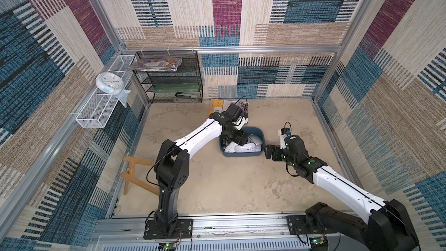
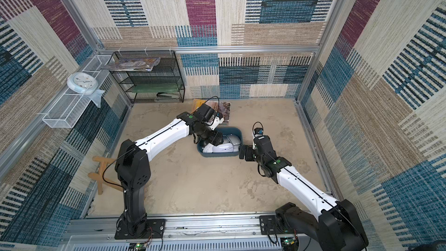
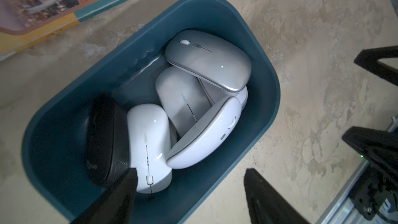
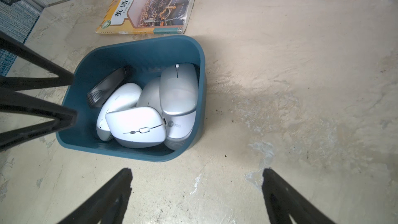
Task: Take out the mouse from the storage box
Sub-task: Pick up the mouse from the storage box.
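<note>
The storage box (image 1: 241, 155) is a teal tub on the floor, seen in both top views (image 2: 218, 155). Inside lie several white and silver mice and a black mouse (image 3: 103, 138). A white mouse (image 3: 148, 147) lies next to the black one, and a silver mouse (image 3: 206, 59) rests on top of the pile. My left gripper (image 3: 191, 173) hangs open over the box's end. One finger (image 3: 129, 182) sits by the black and white mice, the other outside the wall. My right gripper (image 4: 197, 172) stands open over bare floor beside the box (image 4: 140, 50), holding nothing.
A textbook (image 4: 148, 7) lies on the floor just behind the box. At the back left stands a black mesh rack (image 1: 173, 78), with a white wire basket (image 1: 101, 107) and a clock (image 1: 109, 82) on the left wall. A wooden stand (image 1: 135, 175) sits by the left arm's base.
</note>
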